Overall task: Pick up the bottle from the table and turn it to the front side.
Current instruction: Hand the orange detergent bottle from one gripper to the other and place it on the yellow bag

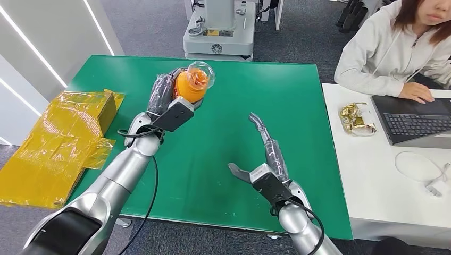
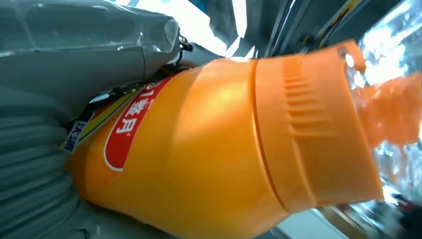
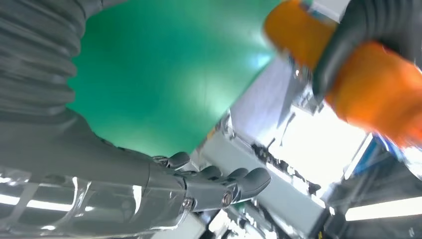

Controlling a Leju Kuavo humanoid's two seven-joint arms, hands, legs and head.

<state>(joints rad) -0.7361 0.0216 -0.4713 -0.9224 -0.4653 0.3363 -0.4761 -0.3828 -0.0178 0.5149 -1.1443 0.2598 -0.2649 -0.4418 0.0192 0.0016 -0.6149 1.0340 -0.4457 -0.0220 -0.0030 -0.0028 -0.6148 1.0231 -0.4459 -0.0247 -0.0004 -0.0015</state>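
Note:
My left hand (image 1: 166,91) grips an orange bottle (image 1: 192,83) with a clear rounded top, lifted above the green table (image 1: 228,95) near its far left part. Up close, the left wrist view shows the orange bottle (image 2: 214,149) with a red label lying against my grey hand (image 2: 54,99). My right hand (image 1: 266,151) hovers over the middle right of the table, fingers stretched apart and holding nothing. In the right wrist view the right hand (image 3: 149,184) is spread out, and the orange bottle (image 3: 378,89) appears beyond it with dark fingers (image 3: 348,45) of my left hand wrapped around it.
A yellow wrapped cardboard box (image 1: 58,143) lies on the table's left end. A white table (image 1: 372,175) on the right holds a laptop (image 1: 415,122), a gold packet (image 1: 356,119) and a white cable (image 1: 425,170); a person (image 1: 393,48) sits there. A grey machine base (image 1: 219,40) stands beyond the far edge.

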